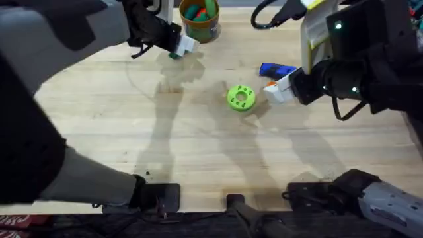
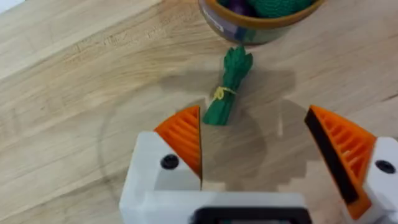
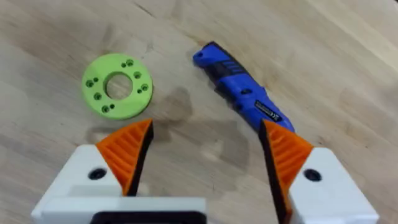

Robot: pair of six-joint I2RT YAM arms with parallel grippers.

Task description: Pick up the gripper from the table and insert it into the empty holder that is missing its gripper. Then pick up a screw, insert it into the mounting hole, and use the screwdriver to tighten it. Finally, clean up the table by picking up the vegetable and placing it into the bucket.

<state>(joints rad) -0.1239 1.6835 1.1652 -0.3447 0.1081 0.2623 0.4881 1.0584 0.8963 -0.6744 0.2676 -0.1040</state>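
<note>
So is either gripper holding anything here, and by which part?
Nothing is held. The left gripper is open over the vegetable lying on the table beside the bucket; the right gripper is open near the blue screwdriver.

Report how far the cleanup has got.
Not done: the vegetable lies on the table beside the bucket, not in it. In hand: the open left gripper hovers over it. The right gripper is open, holding nothing. Left: grasp it and drop it in.

I count one vegetable (image 2: pixel 229 87) outside the bucket, one bucket (image 1: pixel 199 18), one lime-green disc (image 1: pixel 240 97), one blue screwdriver (image 3: pixel 244 96).
</note>
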